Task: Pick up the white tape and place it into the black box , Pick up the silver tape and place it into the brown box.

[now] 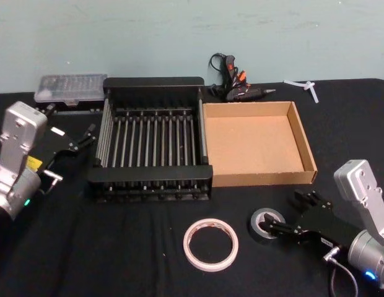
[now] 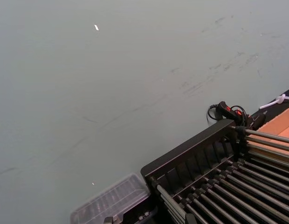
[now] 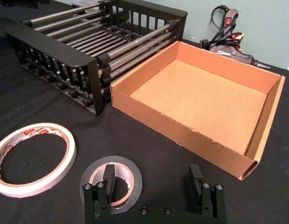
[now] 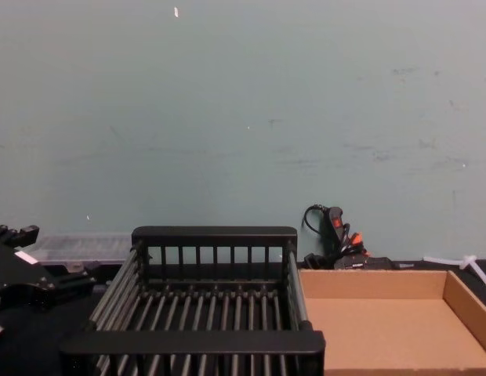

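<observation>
progress: nothing placed, both boxes empty | right gripper point(image 3: 154, 186) wide, straddling silver tape point(image 1: 267, 223) lower right of head view | white tape point(image 1: 210, 244) on table, lower centre | left gripper point(image 1: 88, 137) parked left, aperture unclear

We found the black box point(image 1: 152, 86) and the brown box point(image 1: 306, 145) side by side on the table, touching, the black box to the left. Nearer the robot lay the white tape point(image 1: 210, 244), with the silver tape point(image 1: 261, 218) just to its right. Both tapes lay flat, apart from each other and the boxes.
</observation>
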Robot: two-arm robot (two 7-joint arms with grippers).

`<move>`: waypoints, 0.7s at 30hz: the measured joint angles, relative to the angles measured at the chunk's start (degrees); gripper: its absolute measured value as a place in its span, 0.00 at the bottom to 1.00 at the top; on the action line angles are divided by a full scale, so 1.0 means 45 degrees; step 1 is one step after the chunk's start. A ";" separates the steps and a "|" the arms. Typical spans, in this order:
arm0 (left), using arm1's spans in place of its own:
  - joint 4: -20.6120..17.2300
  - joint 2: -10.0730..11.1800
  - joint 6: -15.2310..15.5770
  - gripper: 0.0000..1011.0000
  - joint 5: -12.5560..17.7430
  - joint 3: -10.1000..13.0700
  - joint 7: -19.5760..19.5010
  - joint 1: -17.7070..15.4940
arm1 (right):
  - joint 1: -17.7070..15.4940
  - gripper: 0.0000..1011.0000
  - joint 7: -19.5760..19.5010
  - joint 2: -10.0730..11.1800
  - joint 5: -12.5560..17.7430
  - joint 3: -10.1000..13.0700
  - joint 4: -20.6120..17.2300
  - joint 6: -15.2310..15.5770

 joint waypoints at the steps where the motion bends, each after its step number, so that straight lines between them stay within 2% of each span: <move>1: 0.0000 0.0001 0.0000 0.99 0.0000 0.0000 0.0000 -0.0001 | 0.0000 0.99 0.0000 0.0000 0.0000 0.0000 0.0000 0.0000; 10: 0.0000 0.0000 0.0000 0.99 0.0000 0.0000 0.0000 -0.0001 | 0.0163 0.99 0.0178 -0.0336 -0.0237 0.0131 0.0203 0.0238; 21: 0.0000 0.0000 0.0000 0.99 0.0000 0.0000 0.0001 -0.0001 | 0.0212 0.99 0.0336 -0.0504 -0.0436 0.0181 0.0253 0.0424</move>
